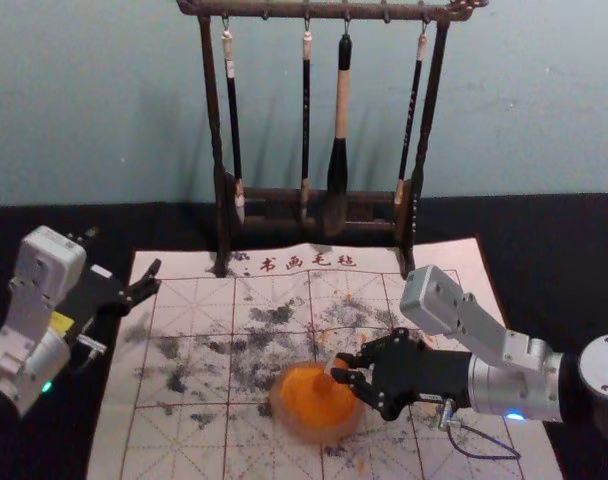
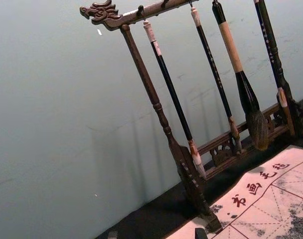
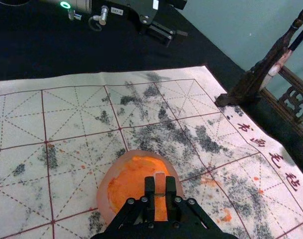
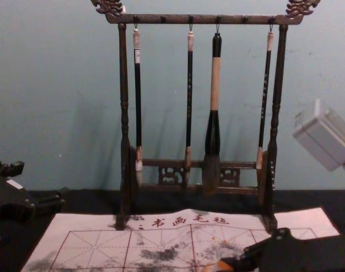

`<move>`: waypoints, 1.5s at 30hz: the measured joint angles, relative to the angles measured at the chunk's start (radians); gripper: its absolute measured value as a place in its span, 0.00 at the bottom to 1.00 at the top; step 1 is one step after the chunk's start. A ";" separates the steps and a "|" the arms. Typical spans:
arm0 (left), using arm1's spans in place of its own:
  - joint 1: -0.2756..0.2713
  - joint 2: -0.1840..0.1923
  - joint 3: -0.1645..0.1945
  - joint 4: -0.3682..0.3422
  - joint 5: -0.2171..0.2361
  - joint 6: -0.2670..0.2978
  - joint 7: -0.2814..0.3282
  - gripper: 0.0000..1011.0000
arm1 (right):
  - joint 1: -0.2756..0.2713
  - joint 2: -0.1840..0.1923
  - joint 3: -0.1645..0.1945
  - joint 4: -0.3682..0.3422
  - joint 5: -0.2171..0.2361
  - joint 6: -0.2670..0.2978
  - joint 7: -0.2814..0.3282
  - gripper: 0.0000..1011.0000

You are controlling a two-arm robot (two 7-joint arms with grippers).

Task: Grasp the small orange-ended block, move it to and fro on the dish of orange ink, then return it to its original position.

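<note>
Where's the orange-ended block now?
In the head view, right of centre, the block is in the right gripper, over the orange ink dish.

Mat (image 1: 462,272) — red chars (image 2: 253,188) 书画毛毡; L-arm tag (image 3: 116,10) — nos. unclear; brush handles (image 4: 189,85) — chars illegible.

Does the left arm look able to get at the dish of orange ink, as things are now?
Probably yes, from its side: only mat lies between the left gripper and the dish, though the right gripper holds the block over it.
</note>
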 joint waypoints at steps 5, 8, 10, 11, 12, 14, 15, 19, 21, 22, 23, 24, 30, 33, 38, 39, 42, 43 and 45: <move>0.000 0.000 0.000 0.000 0.000 0.000 0.000 0.99 | -0.008 0.012 0.006 -0.016 -0.002 0.006 0.000 0.09; 0.000 0.000 0.000 0.000 0.000 0.000 0.000 0.99 | -0.018 0.026 0.012 -0.038 -0.002 0.011 0.002 0.09; 0.000 0.000 0.000 0.000 0.000 0.000 0.000 0.99 | -0.022 0.032 0.015 -0.047 -0.002 0.013 0.003 0.09; 0.000 0.000 0.000 0.000 0.000 0.000 0.000 0.99 | -0.024 0.035 0.016 -0.052 -0.002 0.014 0.004 0.09; 0.000 0.000 0.000 0.000 0.000 0.000 0.000 0.99 | -0.028 0.042 0.019 -0.063 0.000 0.017 0.006 0.09; 0.000 0.000 0.000 0.000 0.000 0.000 0.000 0.99 | -0.032 0.051 0.020 -0.077 0.001 0.022 0.010 0.09; 0.000 0.000 0.000 0.000 0.000 0.000 0.000 0.99 | -0.032 0.051 0.020 -0.077 0.001 0.022 0.010 0.09; 0.000 0.000 0.000 0.000 0.000 0.000 0.000 0.99 | -0.037 0.063 0.020 -0.096 0.002 0.030 0.017 0.09; 0.000 0.000 0.000 0.000 0.000 0.000 0.000 0.99 | -0.037 0.065 0.016 -0.101 0.002 0.035 0.020 0.09; 0.000 0.000 0.000 0.000 0.000 0.000 0.000 0.99 | -0.037 0.066 0.014 -0.102 0.001 0.036 0.022 0.09; 0.000 0.000 0.000 0.000 0.000 0.000 0.000 0.99 | -0.035 0.066 0.010 -0.103 0.000 0.039 0.025 0.09; 0.000 0.000 0.000 0.000 0.000 0.000 0.000 0.99 | -0.034 0.066 0.008 -0.104 -0.001 0.040 0.026 0.09; 0.000 0.000 0.000 0.000 0.000 0.000 0.000 0.99 | -0.019 0.061 -0.012 -0.101 -0.017 0.048 0.034 0.09; 0.000 0.000 0.000 0.000 0.000 0.000 0.000 0.99 | -0.011 0.055 -0.020 -0.096 -0.026 0.051 0.035 0.09; 0.000 0.000 0.000 0.000 0.000 0.000 0.000 0.99 | 0.007 0.040 -0.032 -0.083 -0.043 0.056 0.034 0.09; 0.000 0.000 0.000 0.000 0.000 0.000 0.000 0.99 | 0.010 0.038 -0.034 -0.081 -0.045 0.058 0.034 0.09; 0.000 0.000 0.000 0.000 0.000 0.000 0.000 0.99 | 0.020 0.031 -0.038 -0.073 -0.053 0.062 0.033 0.09; 0.000 0.000 0.000 0.000 0.000 0.000 0.000 0.99 | 0.026 0.026 -0.040 -0.067 -0.059 0.064 0.032 0.09; 0.000 0.000 0.000 0.000 0.000 0.000 0.000 0.99 | 0.034 0.019 -0.043 -0.058 -0.067 0.067 0.029 0.09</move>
